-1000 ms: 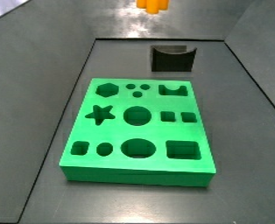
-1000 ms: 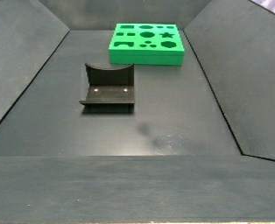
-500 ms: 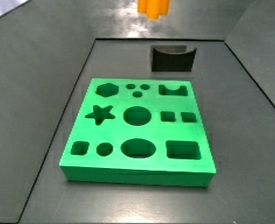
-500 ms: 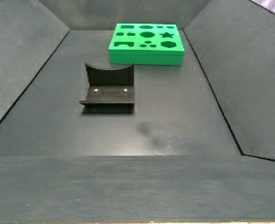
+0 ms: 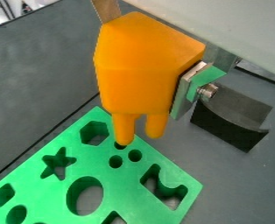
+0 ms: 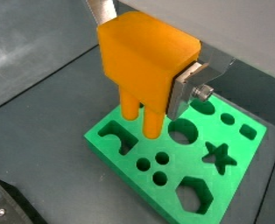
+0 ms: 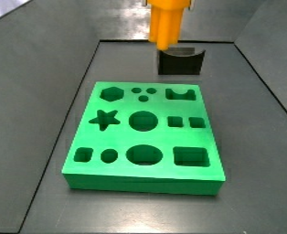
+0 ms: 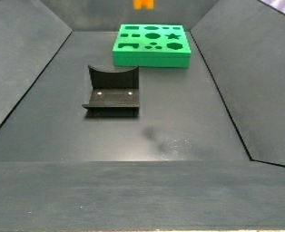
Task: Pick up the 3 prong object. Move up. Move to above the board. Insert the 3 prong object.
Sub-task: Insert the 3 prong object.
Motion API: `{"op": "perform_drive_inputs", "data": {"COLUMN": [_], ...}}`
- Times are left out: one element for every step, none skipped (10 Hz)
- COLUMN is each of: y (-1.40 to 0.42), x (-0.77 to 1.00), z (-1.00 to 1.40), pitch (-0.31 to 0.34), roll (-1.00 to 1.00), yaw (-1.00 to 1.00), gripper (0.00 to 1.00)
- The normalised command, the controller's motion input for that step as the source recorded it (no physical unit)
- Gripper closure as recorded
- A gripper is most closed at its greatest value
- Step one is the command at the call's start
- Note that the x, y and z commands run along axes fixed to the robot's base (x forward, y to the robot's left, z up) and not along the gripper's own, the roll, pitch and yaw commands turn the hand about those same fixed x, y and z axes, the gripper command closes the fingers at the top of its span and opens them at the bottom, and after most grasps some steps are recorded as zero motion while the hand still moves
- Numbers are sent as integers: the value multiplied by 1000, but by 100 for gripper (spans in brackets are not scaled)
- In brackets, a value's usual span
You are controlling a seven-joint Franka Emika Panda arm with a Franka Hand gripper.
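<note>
Orange 3 prong object (image 5: 143, 74) clamped between the silver fingers (image 5: 199, 80) of the gripper (image 6: 151, 61), hanging at top centre of a side view (image 7: 167, 23), prongs down, clear of the green board (image 7: 143, 137). Pickup and lift judged complete; carry over board under way. Insertion into the three small holes (image 7: 143, 91) outstanding. Fixture (image 8: 113, 91) unoccupied.

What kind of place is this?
Probably a robot test bench: a dark tray floor, a green board with shape holes, a fixture, and a claw holding an orange 3 prong object above it.
</note>
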Motion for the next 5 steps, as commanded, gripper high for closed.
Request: {"op": "perform_drive_inputs", "data": {"y": [71,0,0,0,0], "x": [-60,-80,-94,-94,-143], "z": [-334,-374,-371,-391,-420], "pitch": [-53,-89,-113,-123,-140], "roll": [110,113,97,104,131], "yaw": [123,191,186,183,206], "gripper": [100,100,100,100,100]}}
